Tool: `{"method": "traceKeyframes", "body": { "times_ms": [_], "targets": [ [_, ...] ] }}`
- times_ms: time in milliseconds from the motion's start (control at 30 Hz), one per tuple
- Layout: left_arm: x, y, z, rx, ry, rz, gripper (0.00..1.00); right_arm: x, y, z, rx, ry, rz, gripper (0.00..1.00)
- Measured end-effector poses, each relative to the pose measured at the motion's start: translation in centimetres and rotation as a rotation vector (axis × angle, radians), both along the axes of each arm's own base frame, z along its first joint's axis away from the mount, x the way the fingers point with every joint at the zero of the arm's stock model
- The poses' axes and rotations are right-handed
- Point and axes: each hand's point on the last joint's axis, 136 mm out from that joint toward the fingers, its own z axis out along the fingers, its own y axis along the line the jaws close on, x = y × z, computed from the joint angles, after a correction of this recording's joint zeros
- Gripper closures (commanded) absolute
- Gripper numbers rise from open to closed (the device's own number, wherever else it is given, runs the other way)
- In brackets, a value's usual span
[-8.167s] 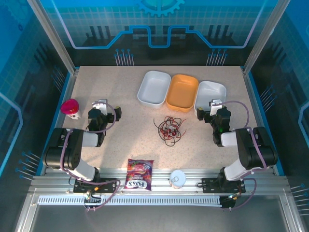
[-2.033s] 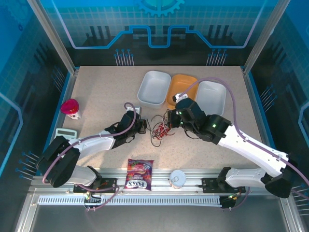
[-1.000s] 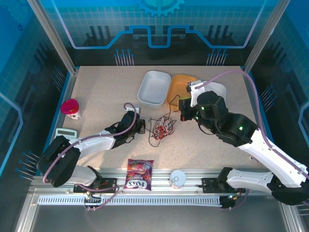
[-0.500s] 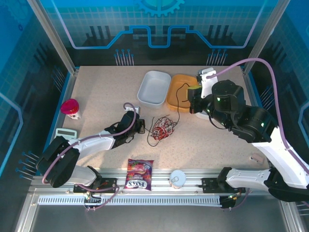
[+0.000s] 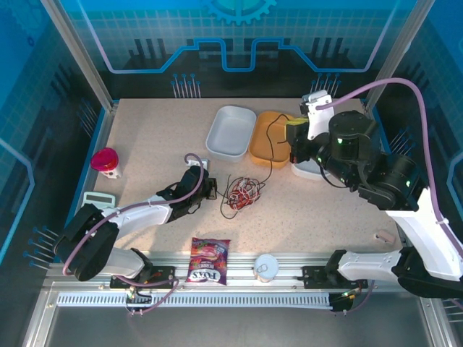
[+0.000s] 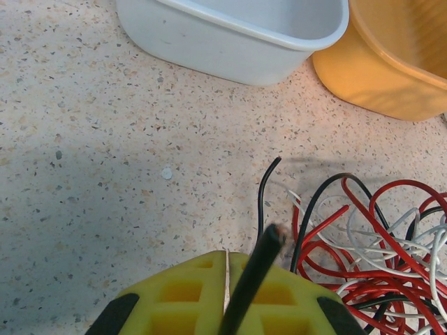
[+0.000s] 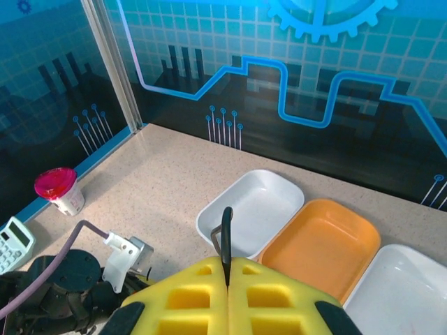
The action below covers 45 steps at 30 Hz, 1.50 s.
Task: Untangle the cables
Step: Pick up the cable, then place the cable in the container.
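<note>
The cables [image 5: 242,194] lie as a red, black and whitish tangle on the table, seen close up in the left wrist view [image 6: 377,244]. My left gripper [image 5: 211,189] sits low at the tangle's left edge, its yellow fingers [image 6: 174,300] shut on a black cable end [image 6: 269,241] that sticks out over them. My right gripper [image 5: 292,144] is raised over the orange bin, shut on another black cable [image 7: 225,237]. That strand [image 5: 269,144] arcs down from it to the tangle.
A white bin [image 5: 231,132], an orange bin [image 5: 264,148] and a second white bin [image 5: 307,170] stand at the back. A pink-lidded cup [image 5: 105,162] and calculator [image 5: 95,197] are at the left. A snack bag [image 5: 208,260] and white cup [image 5: 265,267] sit near the front edge.
My right gripper has risen and moved back, drawing the black cable up out of the tangle. The left gripper has moved across to the tangle.
</note>
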Motion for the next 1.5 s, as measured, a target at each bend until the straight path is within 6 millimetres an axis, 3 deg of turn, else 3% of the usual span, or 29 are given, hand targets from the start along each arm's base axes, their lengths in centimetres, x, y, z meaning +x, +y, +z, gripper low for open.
{"method": "traceKeyframes", "body": {
  "times_ms": [600,800,1133,1300,1500],
  "targets": [
    [0.1,0.2,0.0,0.006,-0.005,0.009,1.0,-1.3,-3.3,7.2,-0.001,-0.19,-0.034,1.0],
    [0.1,0.3,0.1,0.008,-0.007,0.013,1.0,-2.0,-4.9,8.3,0.008,-0.24,-0.064,1.0],
    [0.2,0.3,0.1,0.009,-0.007,0.014,1.0,-0.2,-5.8,7.2,-0.069,-0.256,-0.182,1.0],
    [0.1,0.2,0.0,0.007,-0.006,0.011,1.0,2.9,-6.7,5.3,-0.159,-0.218,-0.307,1.0],
    [0.1,0.1,0.0,0.003,-0.003,0.004,1.0,7.7,-10.3,1.9,-0.248,-0.102,-0.489,1.0]
  ]
}}
